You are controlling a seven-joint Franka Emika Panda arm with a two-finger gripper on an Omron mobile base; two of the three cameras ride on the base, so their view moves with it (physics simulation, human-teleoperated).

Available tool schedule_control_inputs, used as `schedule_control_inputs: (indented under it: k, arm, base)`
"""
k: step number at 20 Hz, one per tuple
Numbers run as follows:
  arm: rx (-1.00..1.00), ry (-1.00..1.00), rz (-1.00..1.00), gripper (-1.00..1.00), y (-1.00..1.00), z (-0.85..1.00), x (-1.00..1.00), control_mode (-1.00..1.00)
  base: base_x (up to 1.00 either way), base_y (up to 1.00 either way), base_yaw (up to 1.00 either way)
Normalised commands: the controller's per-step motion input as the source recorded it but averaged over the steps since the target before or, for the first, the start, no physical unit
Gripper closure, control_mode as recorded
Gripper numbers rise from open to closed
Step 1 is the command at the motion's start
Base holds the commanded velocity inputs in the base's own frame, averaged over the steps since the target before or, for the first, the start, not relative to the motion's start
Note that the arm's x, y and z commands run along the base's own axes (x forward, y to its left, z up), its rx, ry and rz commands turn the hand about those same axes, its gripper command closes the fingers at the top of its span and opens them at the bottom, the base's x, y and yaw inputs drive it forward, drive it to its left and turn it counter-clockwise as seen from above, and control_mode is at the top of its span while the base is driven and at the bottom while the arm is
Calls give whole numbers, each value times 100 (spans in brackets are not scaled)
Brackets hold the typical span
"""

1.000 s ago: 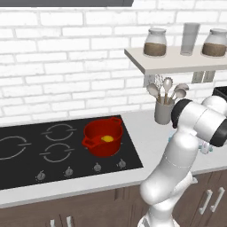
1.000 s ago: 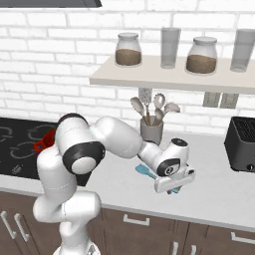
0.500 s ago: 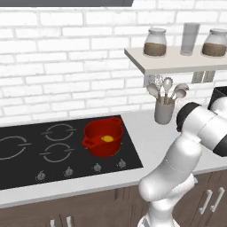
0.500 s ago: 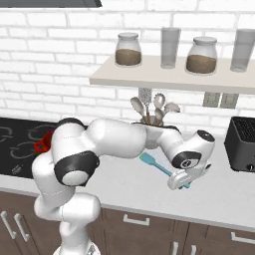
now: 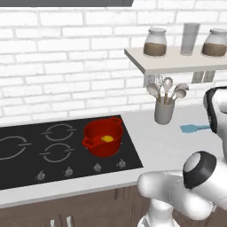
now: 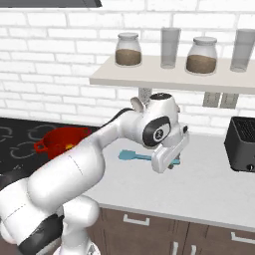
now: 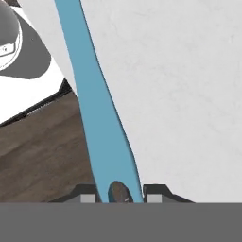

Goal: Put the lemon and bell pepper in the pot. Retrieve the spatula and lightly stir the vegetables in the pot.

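Step in hand: we judge this to be the retrieve-the-spatula stage; the slim light-blue spatula with its flat blade (image 7: 97, 118) is the thing we are working on.
Pincer: we see the two-finger gripper (image 7: 119, 191) pressed together on the spatula handle, the blue shaft running up between the dark tips.
Spatula's place: in the left base view the spatula (image 5: 193, 128) shows at about 3 o'clock, out over the pale counter (image 5: 164, 142), right of the grey utensil crock (image 5: 164, 111).
Pot: the bright red round pot (image 5: 103, 136) sits on the black hob at about 9 o'clock from the crock, with the small yellow lemon (image 5: 107, 138) inside.
Pepper: we cannot make out the red bell pepper against the red pot.
Next move: we reckon a carry leftwards to the pot, blade lowered inside, then a gentle stir.
Views compared: the hand view gives us the pinch itself; the right base view shows the blade (image 6: 128, 155) poking out past the white arm at 9 o'clock of the wrist.
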Motion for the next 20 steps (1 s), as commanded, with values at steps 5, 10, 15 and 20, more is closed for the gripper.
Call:
schedule_control_inputs:
  k: [5, 10, 15, 20]
  arm:
    - [-45, -2, 12, 100, 100, 88, -68, -100]
    - [-34, -1, 1, 100, 100, 100, -11, -100]
    - [-30, 0, 0, 100, 100, 100, 1, -100]
    - [-25, 0, 0, 100, 100, 100, 11, -100]
  base:
    - [0, 0, 0]
    - [0, 0, 0]
    - [0, 0, 0]
    - [0, 0, 0]
